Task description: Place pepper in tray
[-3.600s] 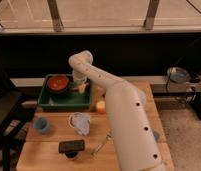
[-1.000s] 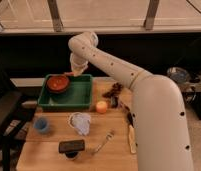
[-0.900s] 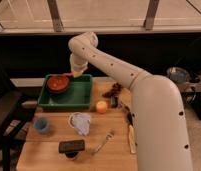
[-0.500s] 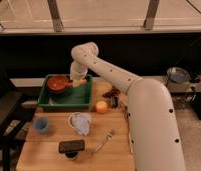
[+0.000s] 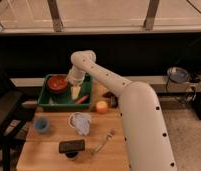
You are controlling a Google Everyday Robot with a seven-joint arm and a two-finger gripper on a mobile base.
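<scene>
The green tray (image 5: 46, 96) stands at the table's back left. It holds a red bowl (image 5: 57, 83) in its left part. A small red pepper (image 5: 82, 99) lies in the tray's right part, leaning toward the front right wall. My gripper (image 5: 75, 91) reaches down into the tray between the bowl and the pepper. Its pale tip sits just left of the pepper and very close to it. I cannot tell whether it touches the pepper.
An orange round thing (image 5: 101, 106) and dark items (image 5: 111, 98) lie right of the tray. A blue cup (image 5: 41, 124), a crumpled white cloth (image 5: 81, 122), a black object (image 5: 71, 146) and a fork (image 5: 104, 141) lie nearer the front. A black wall runs behind.
My gripper has risen a little and shifted right. The red pepper now shows in the tray beside it.
</scene>
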